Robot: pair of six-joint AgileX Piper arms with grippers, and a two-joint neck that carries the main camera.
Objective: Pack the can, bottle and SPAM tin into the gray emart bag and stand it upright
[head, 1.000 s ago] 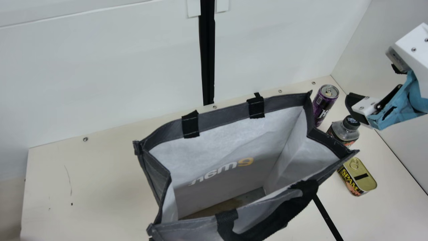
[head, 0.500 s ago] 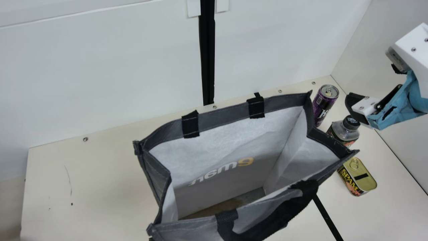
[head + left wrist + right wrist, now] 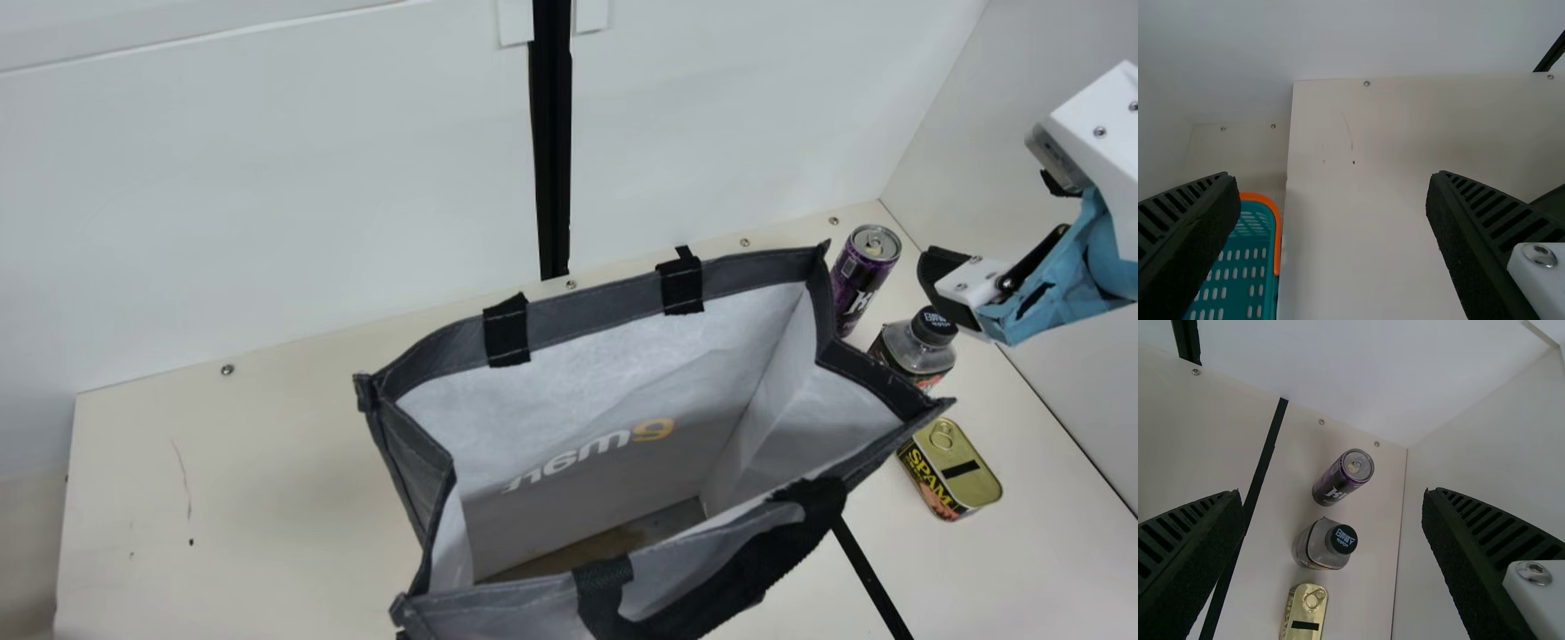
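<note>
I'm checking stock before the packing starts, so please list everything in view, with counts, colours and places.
emart bag: 1, gray with black handles, mid-table, open
can: 1, purple, upright right of the bag
bottle: 1, clear with black cap, between can and tin
SPAM tin: 1, gold top, nearest of the three
basket: 1, teal with orange rim, beside the table's left edge
table: 1, cream, under the bag
walls: 2, white, behind and right
screws: several, silvery, far edge
black strips: 2, table and back wall
left claw: 1, black, above the table
right claw: 1, black, above the bottle's area
</note>
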